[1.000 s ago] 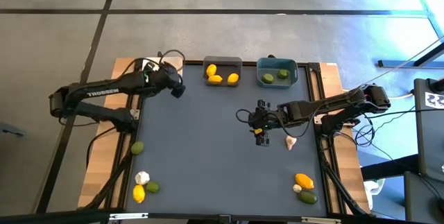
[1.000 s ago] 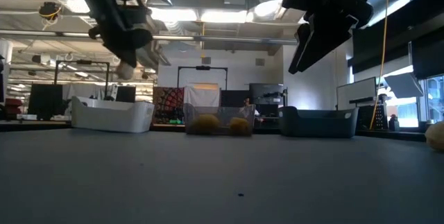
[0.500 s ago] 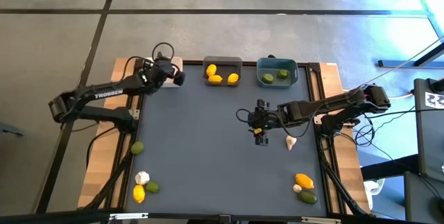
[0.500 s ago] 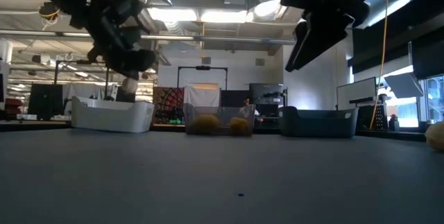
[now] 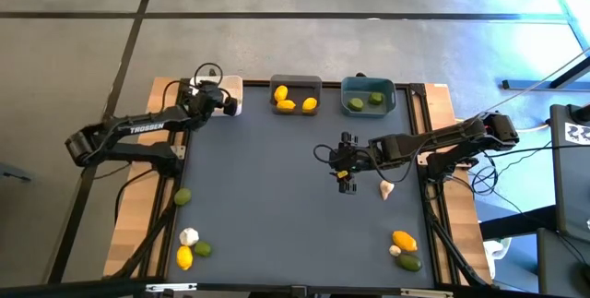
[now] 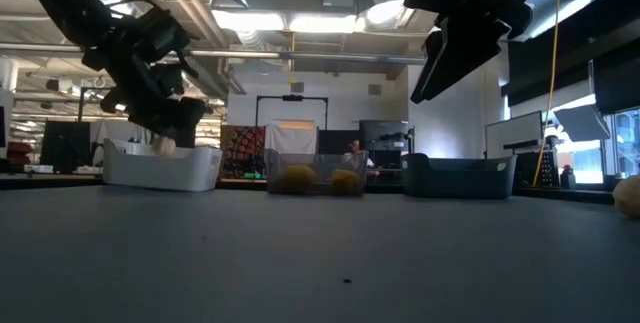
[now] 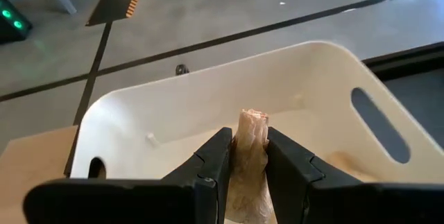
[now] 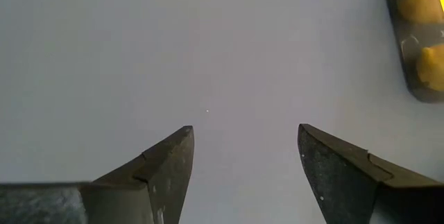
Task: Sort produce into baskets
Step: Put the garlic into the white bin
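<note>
From my station I see produce lying along the near edge of the bench (image 5: 295, 196), a dark matte sheet over a wooden frame. By the near left corner a whitish garlic bulb (image 5: 188, 236), a yellow lemon (image 5: 184, 257) and a dark green lime (image 5: 203, 249) sit bunched together, with a second lime (image 5: 182, 196) further up the left edge. By the near right corner an orange-yellow lemon (image 5: 404, 240), a small pale bulb (image 5: 395, 251) and a lime (image 5: 410, 262) touch one another.

Mid-bench, towards the right edge, my right gripper (image 5: 347, 180) hangs above the bare surface on a nearly level arm reaching in from the right edge, its tapered dark fingers (image 8: 166, 168) spread wide and holding nothing. A loose garlic bulb (image 5: 386, 187) lies just beside it.

Along the far edge stand three rounded-corner bins. The teal bin (image 5: 393, 95) holds two limes, the dark grey bin (image 5: 297, 83) three lemons. At the far left corner my left arm stretches out long and slanted, wrist tipped down, with the left gripper (image 5: 224, 102) over the smooth white plastic bin (image 7: 333, 92). Its jaws are pinched on a pale, papery garlic bulb (image 7: 250, 161), stem end showing between the fingers (image 7: 211, 165), held above the bin's hollow.
</note>
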`<state>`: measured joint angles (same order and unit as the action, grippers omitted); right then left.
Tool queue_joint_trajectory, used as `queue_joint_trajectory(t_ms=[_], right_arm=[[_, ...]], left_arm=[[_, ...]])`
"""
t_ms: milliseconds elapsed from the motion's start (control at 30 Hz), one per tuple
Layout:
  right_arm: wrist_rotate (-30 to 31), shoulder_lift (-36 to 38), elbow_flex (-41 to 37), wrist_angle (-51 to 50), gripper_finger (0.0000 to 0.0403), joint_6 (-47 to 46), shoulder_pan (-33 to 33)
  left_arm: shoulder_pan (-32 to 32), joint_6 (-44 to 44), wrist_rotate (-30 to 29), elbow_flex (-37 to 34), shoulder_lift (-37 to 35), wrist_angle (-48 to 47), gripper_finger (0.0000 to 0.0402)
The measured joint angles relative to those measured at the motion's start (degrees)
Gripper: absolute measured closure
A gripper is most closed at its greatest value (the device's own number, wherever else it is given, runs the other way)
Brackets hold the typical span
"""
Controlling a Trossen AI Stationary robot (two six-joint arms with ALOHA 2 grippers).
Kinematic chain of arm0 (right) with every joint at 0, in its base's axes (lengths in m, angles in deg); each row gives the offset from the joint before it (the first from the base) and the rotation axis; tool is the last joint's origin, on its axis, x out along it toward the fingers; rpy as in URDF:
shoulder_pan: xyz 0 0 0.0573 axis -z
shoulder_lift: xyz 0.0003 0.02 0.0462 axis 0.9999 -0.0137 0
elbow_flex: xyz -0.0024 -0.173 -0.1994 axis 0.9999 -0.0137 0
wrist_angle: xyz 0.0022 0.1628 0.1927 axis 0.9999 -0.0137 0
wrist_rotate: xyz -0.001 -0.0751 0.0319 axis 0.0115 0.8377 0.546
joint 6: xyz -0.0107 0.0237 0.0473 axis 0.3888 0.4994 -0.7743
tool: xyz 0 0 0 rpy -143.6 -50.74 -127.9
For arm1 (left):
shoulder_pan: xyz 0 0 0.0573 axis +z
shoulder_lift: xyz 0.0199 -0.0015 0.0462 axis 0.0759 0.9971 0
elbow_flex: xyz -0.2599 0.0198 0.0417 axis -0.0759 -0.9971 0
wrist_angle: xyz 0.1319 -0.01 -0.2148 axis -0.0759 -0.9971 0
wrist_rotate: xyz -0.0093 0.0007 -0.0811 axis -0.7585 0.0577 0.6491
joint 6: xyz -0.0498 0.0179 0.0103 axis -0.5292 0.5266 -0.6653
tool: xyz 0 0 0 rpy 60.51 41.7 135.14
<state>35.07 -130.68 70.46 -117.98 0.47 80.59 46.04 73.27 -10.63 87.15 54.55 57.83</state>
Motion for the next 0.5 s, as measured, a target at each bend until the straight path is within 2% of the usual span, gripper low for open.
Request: queue_joint_trajectory(t_ms=[367, 500], right_arm=[[0.1, 0.0, 0.0, 0.0, 0.0146, 0.0, 0.0], [0.1, 0.0, 0.0, 0.0, 0.0146, 0.0, 0.0]], left_arm=[[0.1, 0.2, 0.5, -0.3, 0.0, -0.5, 0.0329], [0.8, 0.5, 2.0, -0.3, 0.4, -0.7, 0.0304]])
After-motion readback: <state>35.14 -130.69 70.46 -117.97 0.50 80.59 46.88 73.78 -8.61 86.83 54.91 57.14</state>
